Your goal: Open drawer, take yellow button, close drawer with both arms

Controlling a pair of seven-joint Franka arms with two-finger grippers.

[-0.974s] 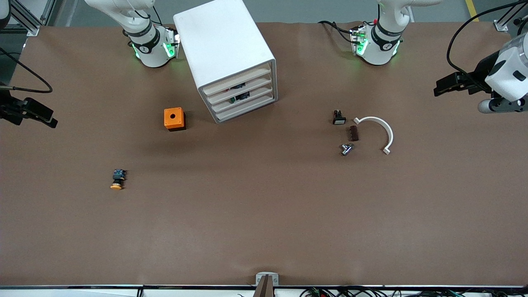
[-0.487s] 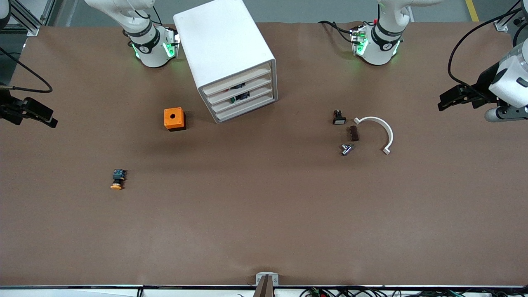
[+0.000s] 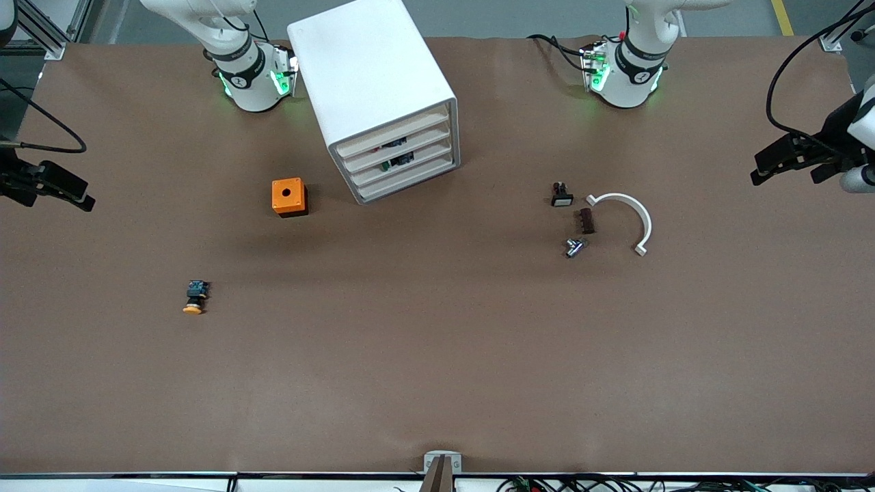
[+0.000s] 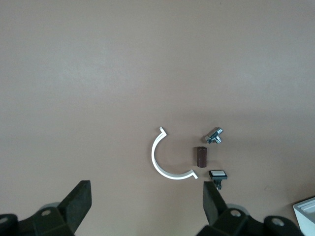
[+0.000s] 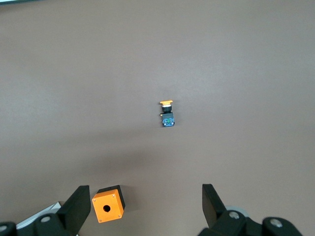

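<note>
The white cabinet (image 3: 372, 82) stands near the arms' bases, and its topmost drawer (image 3: 391, 132) looks shut like the three below it. The button (image 3: 194, 298), with its orange cap, lies on the table toward the right arm's end, nearer the front camera than the orange cube (image 3: 288, 197). It also shows in the right wrist view (image 5: 167, 114). My right gripper (image 3: 76, 193) is open and empty, high over the table's edge at the right arm's end (image 5: 143, 206). My left gripper (image 3: 769, 164) is open and empty, high over the left arm's end (image 4: 146, 206).
A black-and-white switch (image 3: 561, 195), a brown block (image 3: 586, 221), a metal bolt (image 3: 574, 247) and a white arc (image 3: 625, 212) lie together toward the left arm's end. They also show in the left wrist view, with the arc (image 4: 162, 164) nearest its middle.
My left gripper has moved outward toward the table's edge at the left arm's end. The right arm and the things on the table have not moved.
</note>
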